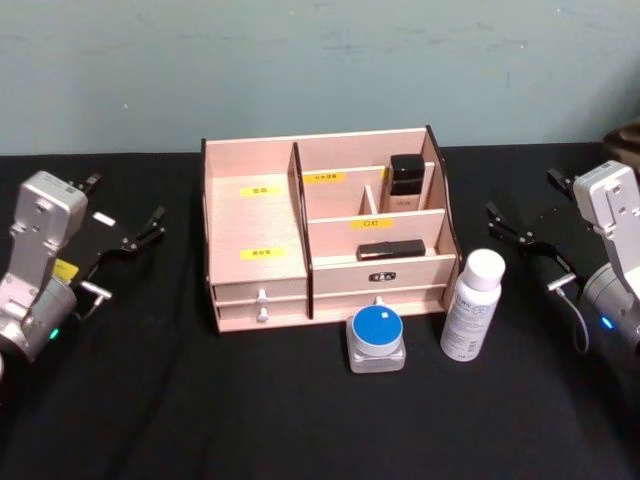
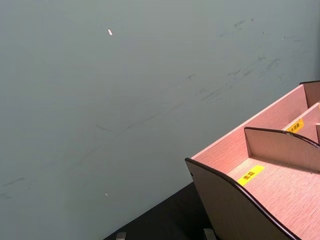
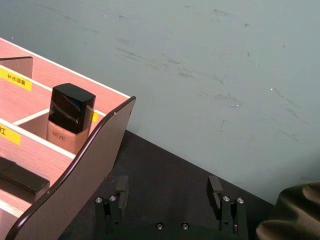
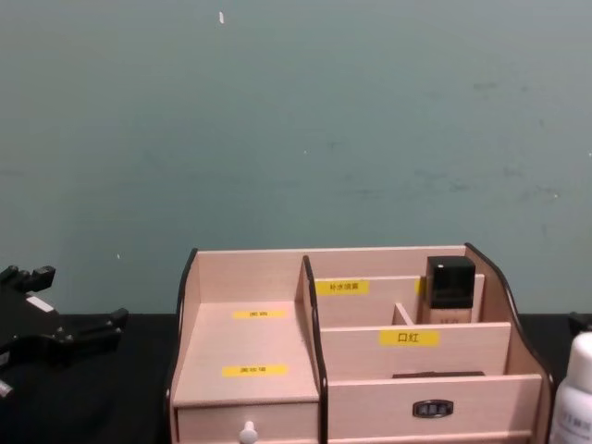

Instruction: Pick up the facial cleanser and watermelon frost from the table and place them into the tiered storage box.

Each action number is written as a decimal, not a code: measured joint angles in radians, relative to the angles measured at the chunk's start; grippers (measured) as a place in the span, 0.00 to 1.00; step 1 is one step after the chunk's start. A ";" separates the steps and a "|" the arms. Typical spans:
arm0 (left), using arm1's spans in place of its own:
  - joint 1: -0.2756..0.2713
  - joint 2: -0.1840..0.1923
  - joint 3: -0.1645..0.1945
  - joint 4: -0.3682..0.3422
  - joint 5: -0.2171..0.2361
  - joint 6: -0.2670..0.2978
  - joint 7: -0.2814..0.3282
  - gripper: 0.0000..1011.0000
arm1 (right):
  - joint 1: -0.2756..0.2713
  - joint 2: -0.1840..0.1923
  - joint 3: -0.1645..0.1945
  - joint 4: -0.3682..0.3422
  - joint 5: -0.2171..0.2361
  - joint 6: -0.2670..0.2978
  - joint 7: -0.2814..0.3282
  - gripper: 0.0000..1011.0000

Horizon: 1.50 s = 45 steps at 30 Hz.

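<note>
The tiered storage box (image 1: pixel 262 222) stands mid-table, pale wood with dark curved sides and yellow labels. In front of its right end are a white bottle, the facial cleanser (image 1: pixel 472 305), upright, and a squat jar with a blue lid, the watermelon frost (image 1: pixel 377 339). The bottle's top also peeks in at the chest view's corner (image 4: pixel 575 388). My left gripper (image 1: pixel 122 206) hovers open left of the box, level with its back half. To the right of the box, my right gripper (image 1: pixel 527 206) is open above and behind the bottle. Both are empty.
A black-capped bottle (image 1: pixel 405 180) stands in the box's back right compartment and a flat black item (image 1: pixel 388 250) lies one tier lower. The box's left tiers (image 2: pixel 280 195) are bare. Black cloth covers the table; a green wall rises behind.
</note>
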 joint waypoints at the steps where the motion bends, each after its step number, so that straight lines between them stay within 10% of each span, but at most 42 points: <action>1: 0.000 0.000 0.000 0.000 0.000 0.000 0.000 0.99 | 0.000 0.000 0.000 0.000 0.000 0.000 0.000 0.99; 45: 0.000 0.000 0.000 0.000 0.000 0.000 0.000 0.99 | -0.008 -0.007 0.021 -0.009 0.012 -0.001 0.003 0.99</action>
